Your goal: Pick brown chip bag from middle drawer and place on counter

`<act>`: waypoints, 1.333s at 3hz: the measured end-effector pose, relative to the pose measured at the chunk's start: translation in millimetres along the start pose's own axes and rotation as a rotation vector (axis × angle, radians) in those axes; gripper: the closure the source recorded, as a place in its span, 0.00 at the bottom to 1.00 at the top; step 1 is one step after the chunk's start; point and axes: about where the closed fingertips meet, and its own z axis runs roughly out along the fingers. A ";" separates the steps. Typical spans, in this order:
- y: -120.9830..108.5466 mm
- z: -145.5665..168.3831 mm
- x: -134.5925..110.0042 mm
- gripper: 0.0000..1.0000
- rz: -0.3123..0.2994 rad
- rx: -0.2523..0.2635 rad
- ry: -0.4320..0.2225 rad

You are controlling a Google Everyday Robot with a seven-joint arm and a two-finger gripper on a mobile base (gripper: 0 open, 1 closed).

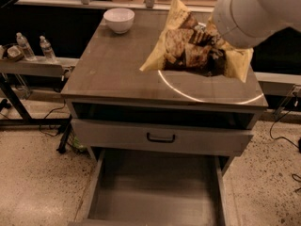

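Note:
The brown chip bag (188, 51), dark brown with tan-yellow ends, hangs tilted over the back right of the counter (113, 69), above the white ring (188, 95). My gripper (206, 36) is at the bag's upper right side and is shut on it; my big white arm (254, 8) hides most of it. The middle drawer (155, 192) is pulled open below at the bottom of the view, and its grey floor is bare.
A white bowl (119, 20) stands at the counter's back left. A closed drawer front with a black handle (161, 138) sits above the open drawer. A side shelf at left carries two water bottles (23, 46). Cables lie on the floor.

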 end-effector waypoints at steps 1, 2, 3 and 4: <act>-34.4 51.8 32.1 1.00 0.011 0.022 -0.090; -48.9 91.7 43.7 1.00 0.017 -0.003 -0.151; -50.7 128.8 47.0 1.00 0.020 -0.041 -0.179; -48.7 152.8 48.6 0.85 0.033 -0.045 -0.216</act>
